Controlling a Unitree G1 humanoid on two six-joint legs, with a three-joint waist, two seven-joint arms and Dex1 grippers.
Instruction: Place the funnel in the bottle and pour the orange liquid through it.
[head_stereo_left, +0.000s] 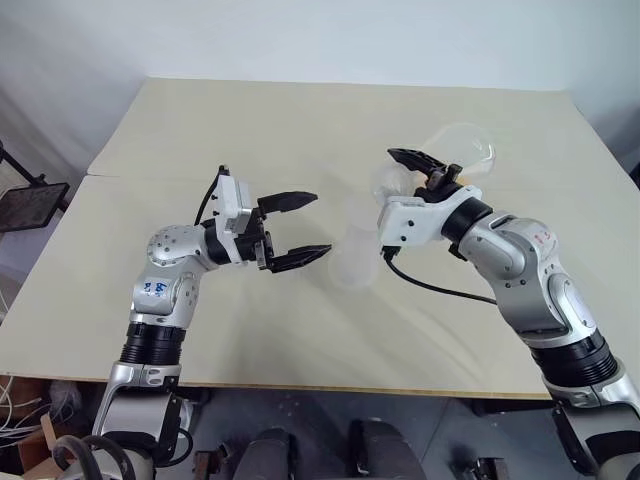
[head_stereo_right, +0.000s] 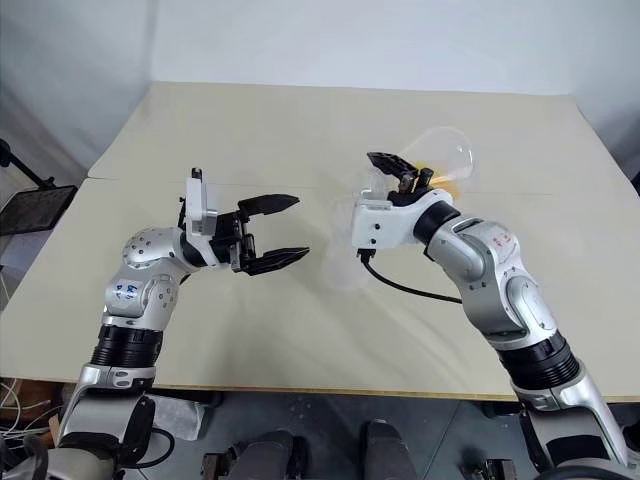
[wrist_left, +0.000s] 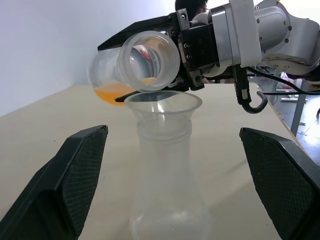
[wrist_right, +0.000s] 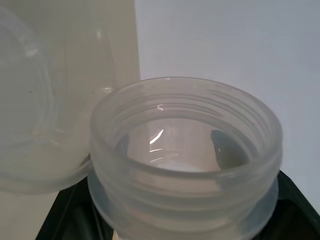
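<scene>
The clear bottle (head_stereo_left: 350, 258) stands upright on the table with the faint funnel (wrist_left: 162, 102) seated in its neck. My right gripper (head_stereo_left: 418, 166) is shut on the neck of a second clear flask (head_stereo_left: 458, 150), held tipped on its side just above and beside the funnel. The flask's mouth (wrist_right: 185, 150) faces the funnel rim. The orange liquid (wrist_left: 114, 93) pools in the flask's lowered belly, short of the mouth. To the left of the bottle, my left gripper (head_stereo_left: 316, 224) is open, its fingers (wrist_left: 75, 170) apart from the bottle.
The beige table (head_stereo_left: 300, 120) stretches wide behind and around the bottle, with its front edge near my arms. A black stand (head_stereo_left: 30, 205) sits off the table's left side. A black cable (head_stereo_left: 440, 290) hangs from my right wrist.
</scene>
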